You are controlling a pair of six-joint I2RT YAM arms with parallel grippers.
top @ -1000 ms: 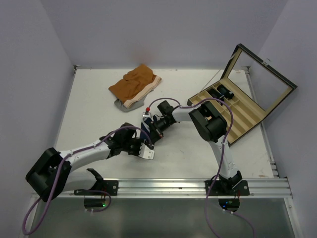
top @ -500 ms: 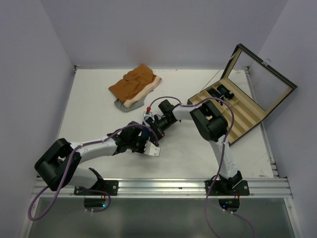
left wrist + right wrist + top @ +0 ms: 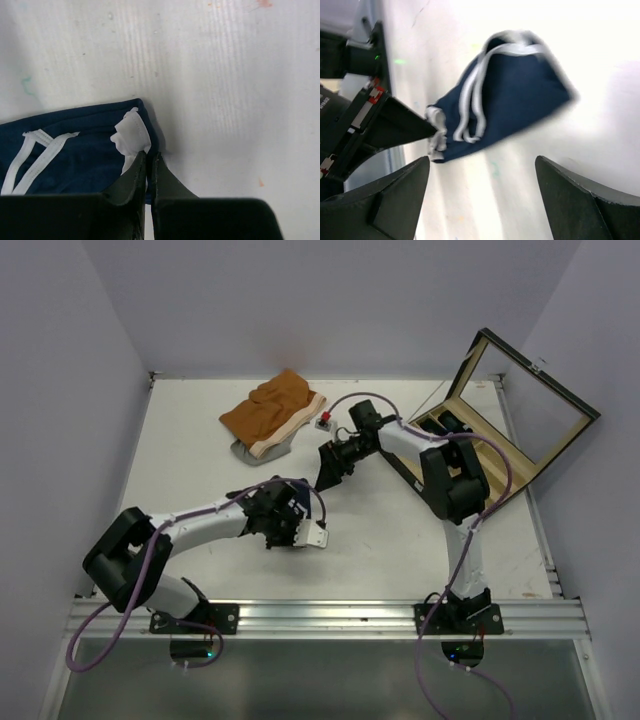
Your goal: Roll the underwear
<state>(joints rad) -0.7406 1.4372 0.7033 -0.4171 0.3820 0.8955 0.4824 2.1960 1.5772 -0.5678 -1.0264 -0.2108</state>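
The underwear (image 3: 75, 150) is navy-blue fabric with thin white trim, lying bunched on the white table. In the right wrist view the underwear (image 3: 515, 90) sits ahead of the fingers, apart from them. From above, only a dark patch of the underwear (image 3: 297, 502) shows beside the left arm's wrist. My left gripper (image 3: 148, 155) is shut on the underwear's right edge, next to a white label. Open and holding nothing, my right gripper (image 3: 482, 159) hangs a short way beyond the garment, and from above the right gripper (image 3: 325, 472) points down-left toward it.
Orange-brown shorts (image 3: 272, 412) with a cream waistband lie at the back on a grey garment (image 3: 245, 452). An open wooden box (image 3: 480, 465) with compartments stands at the right, its lid raised. A small red-topped camera is mounted on my right arm.
My right gripper opened, let go of the underwear and drew back toward the far side. My left gripper closed on the underwear's edge and shifted slightly right.
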